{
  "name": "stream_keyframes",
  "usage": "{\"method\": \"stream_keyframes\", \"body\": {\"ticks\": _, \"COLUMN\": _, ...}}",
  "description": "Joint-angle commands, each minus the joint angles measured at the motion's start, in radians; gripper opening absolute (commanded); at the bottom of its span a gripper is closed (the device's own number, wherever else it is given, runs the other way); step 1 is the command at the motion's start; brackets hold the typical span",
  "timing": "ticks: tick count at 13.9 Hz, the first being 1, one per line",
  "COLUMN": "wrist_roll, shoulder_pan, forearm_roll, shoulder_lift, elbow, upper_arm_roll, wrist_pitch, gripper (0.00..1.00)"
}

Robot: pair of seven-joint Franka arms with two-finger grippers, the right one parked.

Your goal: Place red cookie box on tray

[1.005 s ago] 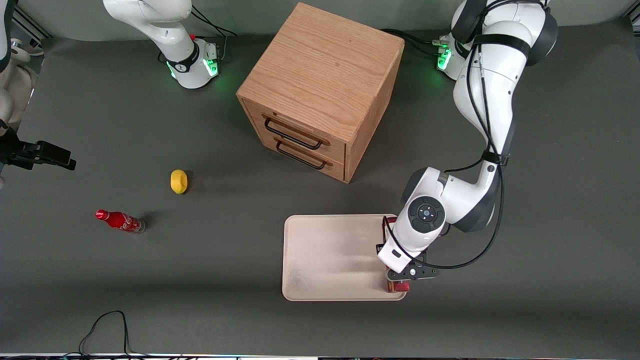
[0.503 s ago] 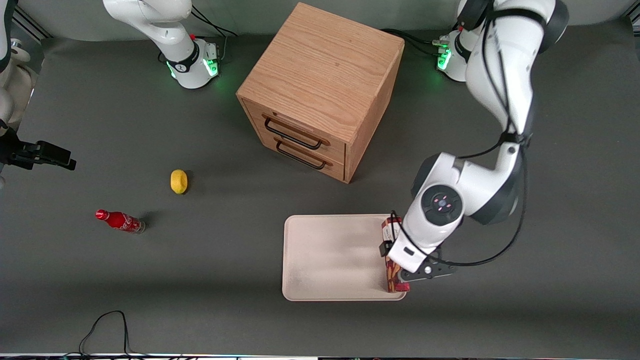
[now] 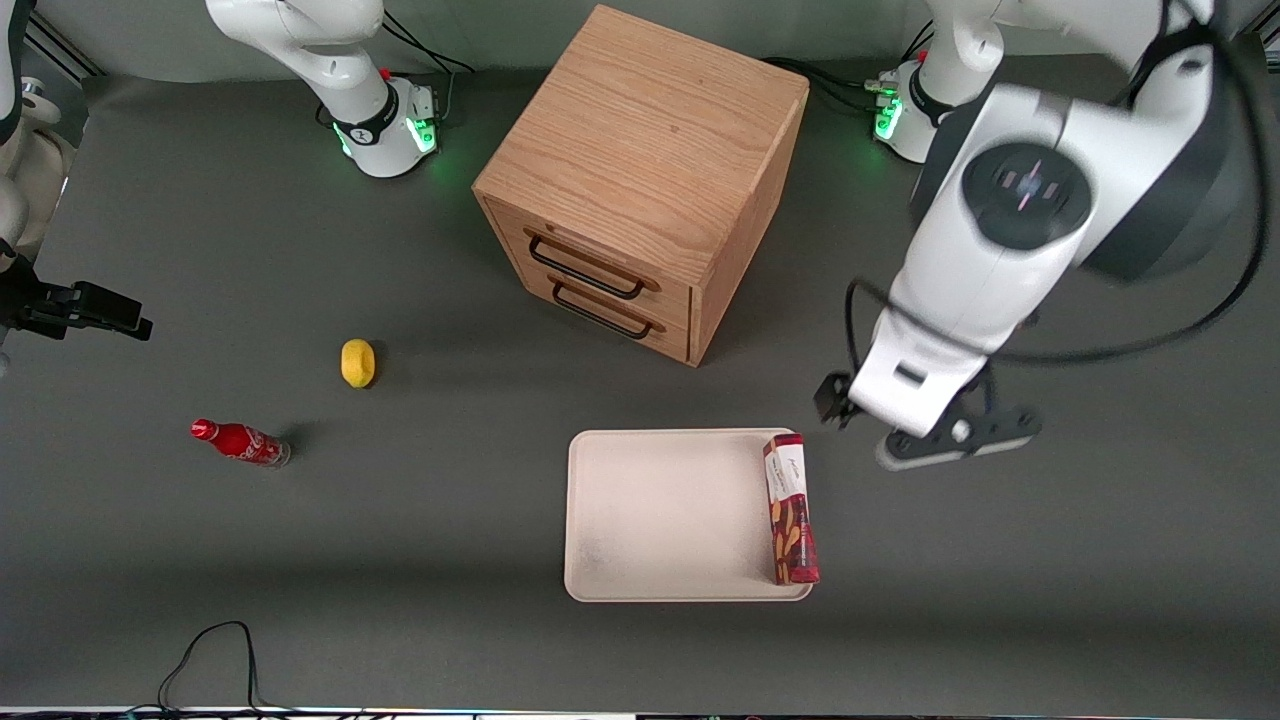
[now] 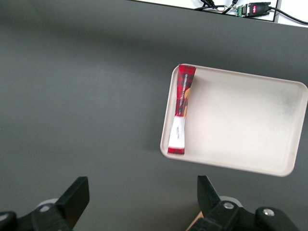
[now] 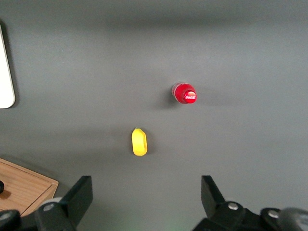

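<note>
The jaws of the left gripper point(image 4: 139, 202) stand wide apart and hold nothing; only bare grey surface shows between the two black fingers point(image 4: 74, 195) in the wrist view. In the front view the gripper point(image 3: 925, 435) hangs high above the dark grey matte surface point(image 3: 400, 600), off the tray and toward the working arm's end.

Below the jaws and well apart from them lies the slim dark-red rectangular cookie box point(image 3: 790, 508) with its white label patch and cookie pictures. It rests inside the large cream-white rectangular tray point(image 3: 660, 515) with rounded corners and a low rim, pressed along the tray's short edge nearest the working arm, its long side running parallel to that rim. The wrist view shows the cookie box point(image 4: 180, 109) lying just within the rim of the tray point(image 4: 250, 120), with most of the tray bare beside it. It probably sits at that edge because that is the side from which the arm reaches.

Judging by this, the placing is done: the box is on the tray and free of the jaws. The one risk is its closeness to the rim; a nudge could tip it over.

Farther from the jaws, toward the parked arm's end, lie a small yellow lemon-shaped object point(image 3: 357, 362) and a small red soda bottle point(image 3: 240, 442); a two-drawer oak cabinet point(image 3: 640, 180) stands farther from the front camera than the tray.
</note>
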Motion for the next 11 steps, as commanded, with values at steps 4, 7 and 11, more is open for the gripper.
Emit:
{"method": "stream_keyframes", "body": {"ticks": 4, "wrist_roll": 0.106, "shoulder_pan": 0.054, "forearm_roll": -0.014, "shoulder_lift": -0.158, "elbow": -0.093, "upper_arm_roll": 0.015, "wrist_pitch": -0.138, "gripper": 1.0}}
{"method": "stream_keyframes", "body": {"ticks": 7, "wrist_roll": 0.204, "shoulder_pan": 0.146, "forearm_roll": -0.043, "shoulder_lift": -0.305, "elbow": -0.309, "upper_arm_roll": 0.016, "wrist_pitch": -0.059, "gripper": 1.0}}
{"method": "stream_keyframes", "body": {"ticks": 11, "wrist_roll": 0.362, "shoulder_pan": 0.269, "forearm_roll": -0.077, "shoulder_lift": -0.468, "elbow": -0.571, "upper_arm_roll": 0.021, "wrist_pitch": 0.077, "gripper": 1.0}}
